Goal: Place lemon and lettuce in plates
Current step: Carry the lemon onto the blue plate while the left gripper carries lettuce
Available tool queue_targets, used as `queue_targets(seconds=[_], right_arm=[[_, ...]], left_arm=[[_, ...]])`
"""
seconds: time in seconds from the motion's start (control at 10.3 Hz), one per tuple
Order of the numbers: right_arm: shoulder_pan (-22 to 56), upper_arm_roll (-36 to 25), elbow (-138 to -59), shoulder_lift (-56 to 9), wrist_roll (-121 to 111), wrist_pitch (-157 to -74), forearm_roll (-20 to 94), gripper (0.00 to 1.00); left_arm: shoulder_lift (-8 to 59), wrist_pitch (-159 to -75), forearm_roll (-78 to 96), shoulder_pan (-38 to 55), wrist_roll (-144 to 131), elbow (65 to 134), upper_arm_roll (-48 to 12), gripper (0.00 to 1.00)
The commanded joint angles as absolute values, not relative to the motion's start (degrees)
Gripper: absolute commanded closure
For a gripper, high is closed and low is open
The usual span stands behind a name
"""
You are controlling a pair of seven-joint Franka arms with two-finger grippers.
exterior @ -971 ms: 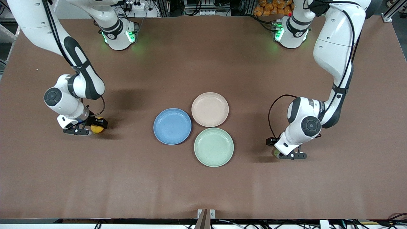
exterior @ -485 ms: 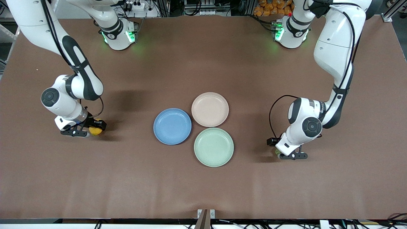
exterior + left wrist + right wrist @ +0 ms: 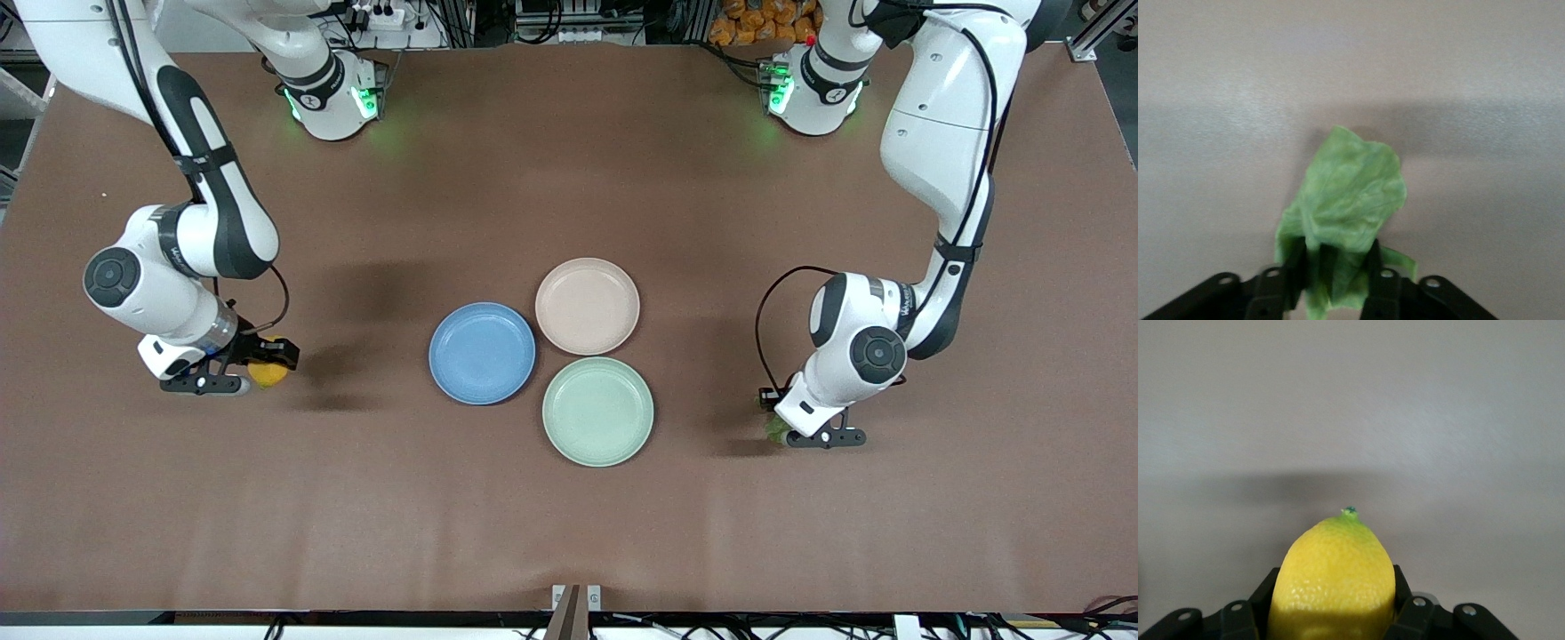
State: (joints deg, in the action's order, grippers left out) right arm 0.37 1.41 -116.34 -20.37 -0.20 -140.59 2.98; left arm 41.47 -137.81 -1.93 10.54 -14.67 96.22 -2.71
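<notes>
Only my right gripper has its load, as far as I can judge. My right gripper (image 3: 238, 366) is clamped on the lemon (image 3: 267, 371), and its wrist view shows the fruit seated between the fingers (image 3: 1405, 607) with its green tip pointing out and a shadow on the table under it, so I read it as lifted well clear, toward the right arm's end of the table. My left gripper (image 3: 794, 429) has its fingers (image 3: 1295, 267) still closing on the stem end of the lettuce (image 3: 1350, 200), the leaf spreading out ahead of them over the table (from the front camera only a sliver of green shows under the wrist).

So pickup looks finished for the lemon only and its carry comes next. The blue plate (image 3: 482, 353) and the beige-pink plate (image 3: 587, 306) sit touching near the table's middle, both bare, with the pale green plate (image 3: 597, 412) beside them, nearer the front camera. I need each arm raised, then swung inward, the lemon to the blue plate most likely, the lettuce to the beige-pink one, crossing above the green plate's rim without snagging.
</notes>
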Motion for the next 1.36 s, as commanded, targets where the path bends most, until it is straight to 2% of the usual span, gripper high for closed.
queue_targets(seconds=[0.0, 0.39, 0.78, 0.97, 1.26], right_arm=[[3.6, 2.2, -112.0, -20.5, 1.8, -139.4, 3.3, 1.00], [13.9, 2.2, -103.3, -25.6, 15.6, -139.6, 3.5, 1.00], [23.4, 2.1, -98.2, -33.2, 24.8, -140.4, 3.3, 1.00], [26.2, 2.1, -97.9, -35.6, 26.1, -141.1, 3.5, 1.00], [28.7, 2.1, -98.3, -39.1, 26.2, -144.0, 3.4, 1.00]], left_arm=[[42.4, -138.7, -2.9, 10.9, -16.6, 95.8, -3.2, 1.00], [38.8, -138.7, -2.8, 12.5, -24.6, 95.6, -3.5, 1.00], [35.8, -138.7, -2.4, 18.7, -36.0, 94.2, -3.5, 1.00], [35.1, -137.9, -2.4, 23.7, -43.5, 93.8, -3.5, 1.00], [34.4, -131.7, -2.7, 32.4, -53.8, 93.7, -3.5, 1.00]])
